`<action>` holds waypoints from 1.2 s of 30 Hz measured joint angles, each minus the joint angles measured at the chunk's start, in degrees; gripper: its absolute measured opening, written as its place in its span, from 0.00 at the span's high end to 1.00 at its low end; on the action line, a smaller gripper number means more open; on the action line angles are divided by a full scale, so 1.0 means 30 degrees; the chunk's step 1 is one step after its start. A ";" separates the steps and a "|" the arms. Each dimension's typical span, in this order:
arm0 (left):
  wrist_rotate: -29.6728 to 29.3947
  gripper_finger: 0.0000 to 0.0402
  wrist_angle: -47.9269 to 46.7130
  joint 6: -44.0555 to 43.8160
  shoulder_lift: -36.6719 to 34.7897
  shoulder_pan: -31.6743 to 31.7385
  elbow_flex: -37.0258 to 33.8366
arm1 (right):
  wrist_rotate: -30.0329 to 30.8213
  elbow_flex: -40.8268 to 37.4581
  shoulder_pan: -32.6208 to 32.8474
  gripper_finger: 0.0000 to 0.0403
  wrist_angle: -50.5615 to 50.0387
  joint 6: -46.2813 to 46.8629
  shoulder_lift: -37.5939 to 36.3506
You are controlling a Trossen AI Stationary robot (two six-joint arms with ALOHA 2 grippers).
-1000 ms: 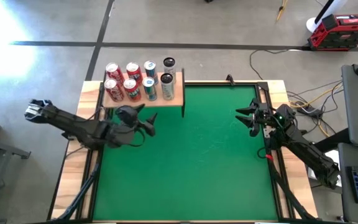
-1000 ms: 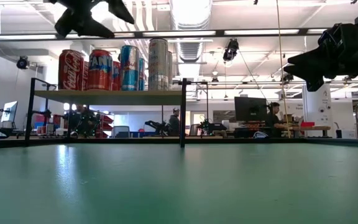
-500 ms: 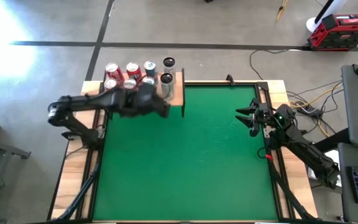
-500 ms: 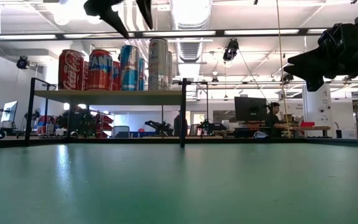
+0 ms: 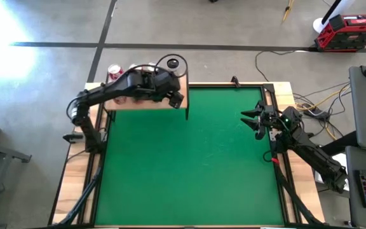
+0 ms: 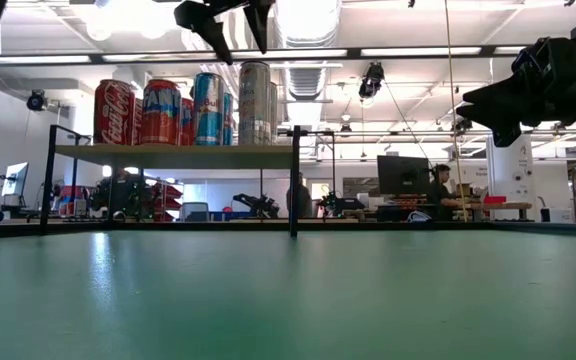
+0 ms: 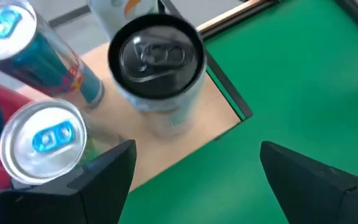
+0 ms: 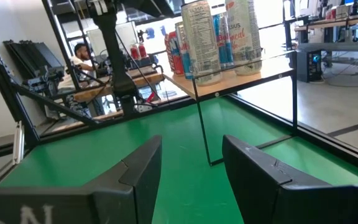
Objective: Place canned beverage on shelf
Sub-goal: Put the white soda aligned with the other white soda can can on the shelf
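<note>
The shelf (image 6: pixel 173 155), a light-wood board on thin black metal legs, is standing at the far left corner of the worktop (image 5: pixel 189 159), carrying a cluster of upright cans. In the low view, red cans (image 6: pixel 116 112) are showing at its left end, a blue can (image 6: pixel 207 108) is standing beside them, and a tall pale can (image 6: pixel 255 103) is sitting nearest the right end. In the left wrist view, a slim cylindrical can with a dark, shiny lid (image 7: pixel 157 74) is standing near the board's corner, with two silver-topped, blue-tabbed cans (image 7: pixel 42 140) beside it.

The left gripper (image 5: pixel 176 79) is hovering above the shelf's right end, its jaws spread wide and gripping nothing, with the dark-lidded can just below and between the fingers (image 7: pixel 98 180).

The right gripper (image 5: pixel 251 121) is waiting near the right edge of the green mat, well apart from the shelf, its jaws partly open and empty
</note>
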 joint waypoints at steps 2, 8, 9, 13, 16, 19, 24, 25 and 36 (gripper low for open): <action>-0.0214 0.19 -0.0434 0.0227 0.0549 -0.0015 0.0841 | 0.0000 -0.0001 -0.0001 0.60 0.0000 0.0000 -0.0001; -0.0325 0.19 -0.1433 0.0911 0.1702 0.0255 0.2607 | 0.0000 0.0004 0.0000 0.60 0.0000 0.0000 0.0000; -0.0332 0.19 -0.1582 0.0911 0.1853 0.0321 0.2802 | 0.0000 0.0004 0.0000 0.60 0.0000 0.0000 0.0000; -0.0338 0.19 -0.1972 0.0904 0.2209 0.0730 0.3454 | 0.0000 0.0000 -0.0007 0.60 0.0000 0.0000 0.0000; -0.0326 0.19 -0.1999 0.0860 0.2374 0.1093 0.3503 | 0.0000 -0.0003 -0.0003 0.60 0.0000 0.0000 -0.0003; -0.0323 0.19 -0.1996 0.0846 0.2578 0.1473 0.3503 | 0.0000 0.0003 -0.0001 0.60 0.0000 0.0000 0.0000; -0.0323 0.18 -0.1983 0.0838 0.2916 0.1964 0.3503 | 0.0000 0.0001 -0.0007 0.60 0.0000 0.0000 0.0000; -0.0318 0.18 -0.1963 0.0843 0.2975 0.2038 0.3500 | 0.0000 -0.0004 -0.0003 0.60 0.0000 0.0000 0.0000; -0.0309 0.19 -0.1130 0.0678 0.3167 0.2364 0.3488 | 0.0000 -0.0001 -0.0006 0.60 0.0000 0.0000 0.0000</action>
